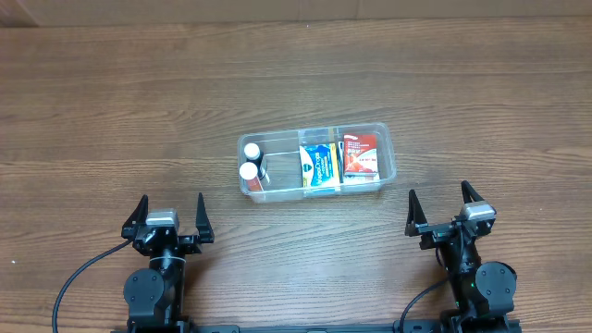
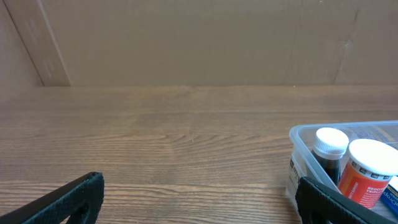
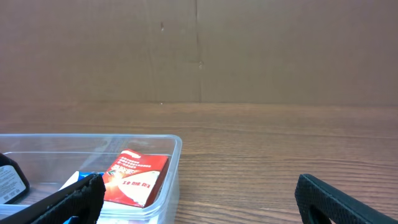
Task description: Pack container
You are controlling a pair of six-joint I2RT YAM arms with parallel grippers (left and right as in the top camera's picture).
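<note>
1. Two end effectors, both with fingers spread wide apart and holding nothing: the left end effector [image 1: 171, 197] and the right end effector [image 1: 438, 190] sit well above the desk [image 1: 111, 102].
2. The container [image 1: 319, 127] is out ahead of both, forward and to the right of the left one, forward and to the left of the right one. Neither touches it.
3. Already inside it: two white-capped bottles [image 1: 250, 160] standing at the end nearer the left end effector, a blue box [image 1: 319, 165] in the middle, and a red box [image 1: 360, 154] at the end nearer the right one.
4. Handling guess: thin clear plastic, so light even when loaded, a bit flexy, and slick on the walls. A squeeze across the whole tub would probably bow it or slip off.
5. I'd go for the rim, one finger inside and one outside a short end wall. From the right wrist view, the red box [image 3: 134, 177] sits close to that wall [image 3: 177, 155], so room for the inner finger looks tight.
6. On the left wrist side, the bottles [image 2: 351, 165] stand right behind the near corner [image 2: 297, 134]. A bump or a tilt there could knock them over.
7. If it needs moving, sliding it flat along the desk seems safer than lifting by one end, since the contents would shift.
</note>
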